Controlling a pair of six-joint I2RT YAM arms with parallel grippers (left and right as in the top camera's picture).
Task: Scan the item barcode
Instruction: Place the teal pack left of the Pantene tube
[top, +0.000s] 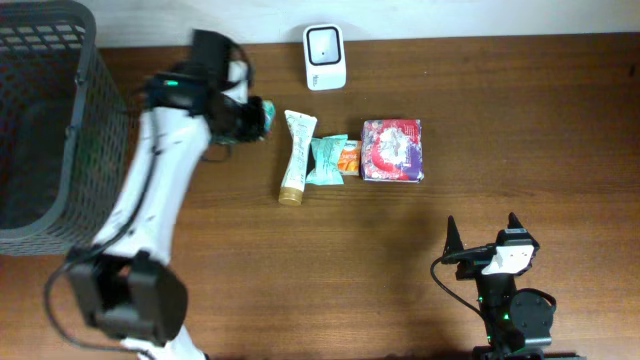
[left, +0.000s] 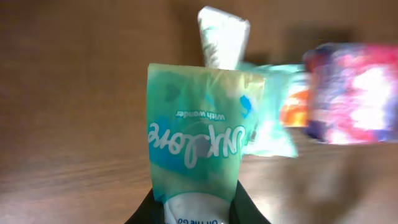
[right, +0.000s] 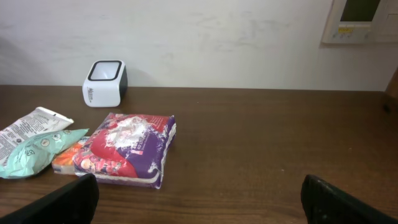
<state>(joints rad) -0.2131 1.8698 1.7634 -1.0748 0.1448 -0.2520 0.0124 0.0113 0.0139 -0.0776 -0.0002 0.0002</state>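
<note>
My left gripper (top: 252, 117) is shut on a teal pouch (top: 266, 113), held just left of the row of items and below-left of the white barcode scanner (top: 325, 57). In the left wrist view the pouch (left: 196, 134) stands upright between the dark fingers (left: 144, 214), its print upside down; no barcode shows. My right gripper (top: 485, 238) rests open at the near right with nothing between its fingers (right: 68, 202). In the right wrist view the scanner (right: 104, 83) stands at the far left by the wall.
A cream tube (top: 297, 155), a mint packet (top: 327, 160), a small orange packet (top: 347, 157) and a purple-red pack (top: 392, 150) lie in a row mid-table. A dark mesh basket (top: 45, 120) stands at the far left.
</note>
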